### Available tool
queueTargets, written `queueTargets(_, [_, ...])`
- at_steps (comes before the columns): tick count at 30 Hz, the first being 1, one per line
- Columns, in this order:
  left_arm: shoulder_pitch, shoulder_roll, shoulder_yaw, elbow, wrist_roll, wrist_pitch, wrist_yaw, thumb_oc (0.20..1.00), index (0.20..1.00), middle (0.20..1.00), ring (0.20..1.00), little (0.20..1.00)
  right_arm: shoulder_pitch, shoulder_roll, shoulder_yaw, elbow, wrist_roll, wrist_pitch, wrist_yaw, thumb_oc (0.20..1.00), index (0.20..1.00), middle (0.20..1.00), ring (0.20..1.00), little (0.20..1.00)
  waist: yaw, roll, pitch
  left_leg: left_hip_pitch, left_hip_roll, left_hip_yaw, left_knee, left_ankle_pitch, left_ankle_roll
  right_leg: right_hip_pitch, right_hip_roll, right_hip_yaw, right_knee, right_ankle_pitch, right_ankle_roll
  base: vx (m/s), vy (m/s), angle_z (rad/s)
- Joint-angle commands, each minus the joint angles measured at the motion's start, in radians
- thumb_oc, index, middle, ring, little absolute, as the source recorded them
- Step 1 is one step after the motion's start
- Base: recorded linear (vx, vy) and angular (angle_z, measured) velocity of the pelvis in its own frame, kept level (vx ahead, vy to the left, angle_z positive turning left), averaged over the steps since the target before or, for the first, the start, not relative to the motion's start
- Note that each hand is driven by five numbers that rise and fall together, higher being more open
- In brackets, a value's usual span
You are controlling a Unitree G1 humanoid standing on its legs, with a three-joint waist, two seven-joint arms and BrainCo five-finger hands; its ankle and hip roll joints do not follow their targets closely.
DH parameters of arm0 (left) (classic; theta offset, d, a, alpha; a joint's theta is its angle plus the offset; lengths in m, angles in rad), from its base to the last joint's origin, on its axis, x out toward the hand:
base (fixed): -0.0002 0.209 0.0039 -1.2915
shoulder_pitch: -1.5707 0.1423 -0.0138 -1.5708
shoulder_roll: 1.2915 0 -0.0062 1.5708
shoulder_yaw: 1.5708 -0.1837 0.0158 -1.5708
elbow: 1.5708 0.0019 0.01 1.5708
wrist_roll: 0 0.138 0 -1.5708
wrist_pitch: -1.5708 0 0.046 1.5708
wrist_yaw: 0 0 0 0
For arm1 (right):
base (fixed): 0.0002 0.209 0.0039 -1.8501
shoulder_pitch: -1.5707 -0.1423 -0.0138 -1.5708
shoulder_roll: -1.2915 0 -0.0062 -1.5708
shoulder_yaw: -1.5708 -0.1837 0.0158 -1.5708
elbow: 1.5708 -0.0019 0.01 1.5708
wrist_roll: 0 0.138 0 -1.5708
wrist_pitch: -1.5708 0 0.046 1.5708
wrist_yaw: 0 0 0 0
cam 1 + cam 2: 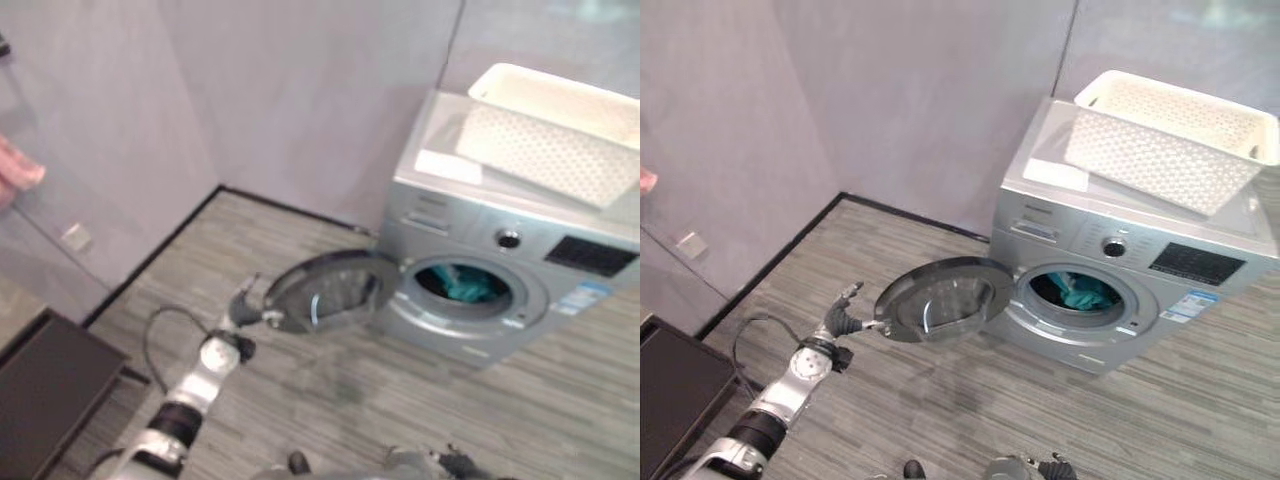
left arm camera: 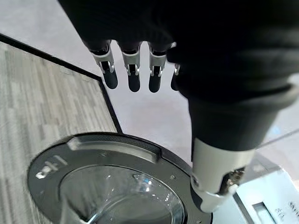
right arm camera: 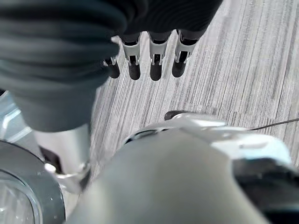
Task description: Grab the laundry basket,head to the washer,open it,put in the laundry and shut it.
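The silver washer (image 1: 1110, 250) stands at the right against the wall. Its round door (image 1: 940, 298) is swung wide open to the left, and teal laundry (image 1: 1075, 290) lies inside the drum. A white perforated laundry basket (image 1: 1160, 140) rests on top of the machine. My left hand (image 1: 840, 315) is at the outer rim of the open door (image 2: 107, 177); its fingers (image 2: 133, 70) are straight and its thumb (image 2: 215, 172) lies against the rim. My right hand (image 3: 154, 28) hangs low over the floor, fingers (image 3: 154, 60) straight and holding nothing.
A dark low cabinet (image 1: 45, 385) stands at the lower left by the wall. A piece of pink cloth shows at the left edge. Grey walls meet in a corner behind the door; striped grey floor (image 1: 1160, 400) spreads in front of the washer.
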Motion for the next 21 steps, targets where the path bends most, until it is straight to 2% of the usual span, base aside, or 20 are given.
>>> queueTargets(1, [-0.12, -0.008, -0.01, -0.013, 0.045, -0.044, 0.043, 1.0, 1.0, 1.0, 1.0, 1.0, -0.017, 0.052, 0.022, 0.023, -0.03, -0.013, 0.007, 1.0, 1.0, 1.0, 1.0, 1.0, -0.018, 0.008, -0.009, 0.002, 0.001, -0.159, 0.063, -0.145, 0.022, -0.04, -0.036, 0.051, -0.041, 0.157, 0.036, 0.03, -0.024, -0.58])
queueTargets(3, [-0.2, -0.013, -0.044, 0.105, 0.072, -0.041, 0.071, 1.0, 1.0, 1.0, 1.0, 1.0, -0.007, 0.049, 0.05, 0.012, -0.051, -0.015, 0.011, 1.0, 1.0, 1.0, 1.0, 1.0, -0.043, 0.002, -0.016, 0.017, 0.003, -0.145, 0.048, -0.14, 0.017, -0.036, -0.037, 0.062, -0.062, 0.174, 0.039, 0.05, -0.02, -0.23])
queueTargets(4, [-0.201, -0.014, -0.045, 0.107, 0.072, -0.042, 0.072, 1.0, 1.0, 1.0, 1.0, 1.0, -0.007, 0.049, 0.05, 0.012, -0.051, -0.015, 0.011, 1.0, 1.0, 1.0, 1.0, 1.0, -0.043, 0.002, -0.015, 0.018, 0.003, -0.145, 0.047, -0.14, 0.017, -0.035, -0.037, 0.062, -0.063, 0.174, 0.039, 0.11, -0.043, -0.33])
queueTargets(5, [-0.304, -0.027, -0.095, 0.265, 0.108, -0.036, 0.111, 1.0, 1.0, 1.0, 1.0, 1.0, 0.002, 0.045, 0.08, 0.009, -0.058, -0.023, 0.014, 1.0, 1.0, 1.0, 1.0, 1.0, -0.071, -0.008, -0.025, 0.037, 0.001, -0.144, 0.028, -0.136, 0.011, -0.03, -0.027, 0.07, -0.074, 0.184, 0.047, 0.11, -0.047, -0.3])
queueTargets(7, [-0.407, -0.03, -0.154, 0.409, 0.16, -0.035, 0.135, 1.0, 1.0, 1.0, 1.0, 1.0, 0.005, 0.037, 0.102, 0.008, -0.05, -0.038, 0.013, 1.0, 1.0, 1.0, 1.0, 1.0, -0.101, -0.012, -0.026, 0.048, 0.006, -0.132, 0.009, -0.127, 0.004, -0.033, -0.014, 0.075, -0.082, 0.183, 0.051, 0.1, -0.05, -0.27])
queueTargets(11, [-0.472, -0.029, -0.18, 0.509, 0.176, -0.03, 0.151, 1.0, 1.0, 1.0, 1.0, 1.0, 0.007, 0.033, 0.11, 0.011, -0.037, -0.046, 0.015, 1.0, 1.0, 1.0, 1.0, 1.0, -0.119, -0.015, -0.027, 0.051, 0.011, -0.123, 0.005, -0.124, -0.001, -0.038, -0.006, 0.082, -0.086, 0.184, 0.052, 0.04, -0.027, -0.1])
queueTargets(12, [-0.559, -0.011, -0.21, 0.599, 0.228, -0.016, 0.192, 1.0, 1.0, 1.0, 1.0, 1.0, 0.007, 0.025, 0.123, 0.025, -0.019, -0.061, 0.016, 1.0, 1.0, 1.0, 1.0, 1.0, -0.139, -0.019, -0.024, 0.048, 0.018, -0.11, -0.003, -0.12, -0.007, -0.049, 0.005, 0.091, -0.099, 0.179, 0.054, 0.01, -0.033, -0.13])
queueTargets(21, [-0.641, 0.002, -0.244, 0.661, 0.318, 0.02, 0.243, 1.0, 1.0, 1.0, 1.0, 1.0, -0.006, 0.014, 0.126, 0.048, -0.001, -0.078, 0.006, 1.0, 1.0, 1.0, 1.0, 1.0, -0.15, -0.024, -0.014, 0.049, 0.027, -0.1, -0.006, -0.114, -0.018, -0.056, 0.014, 0.105, -0.111, 0.186, 0.054, 0.03, -0.013, -0.05])
